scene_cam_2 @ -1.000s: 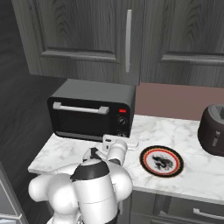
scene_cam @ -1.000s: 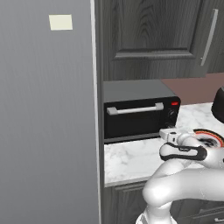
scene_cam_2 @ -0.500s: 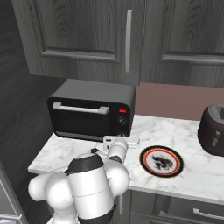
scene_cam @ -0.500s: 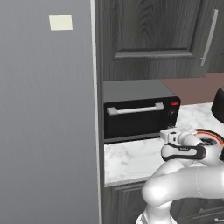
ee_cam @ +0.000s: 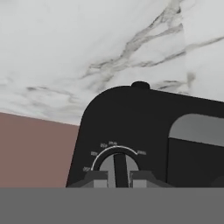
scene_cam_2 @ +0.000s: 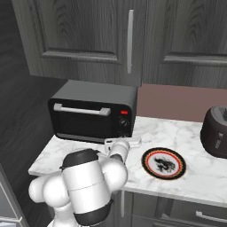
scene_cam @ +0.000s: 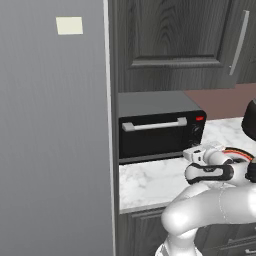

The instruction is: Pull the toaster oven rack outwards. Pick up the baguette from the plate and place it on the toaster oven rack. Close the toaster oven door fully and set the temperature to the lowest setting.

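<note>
Marble counter point(scene_cam_2: 195, 175), toaster oven door point(scene_cam_2: 84, 122) shut. My gripper point(ee_cam: 117, 176) clenches the temperature knob point(ee_cam: 117, 165); next I turn it to lowest.

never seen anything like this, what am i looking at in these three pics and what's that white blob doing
The white shape is a robot arm on a rolling base in a computer-drawn kitchen. Two pictures come from cameras on the base, behind the arm to its left and right. The third looks along its pincer, so it appears tilted. On the marble counter stand a black toaster oven with its door shut, a red-rimmed plate and a dark toaster. The pincer is closed on an oven knob.
</note>
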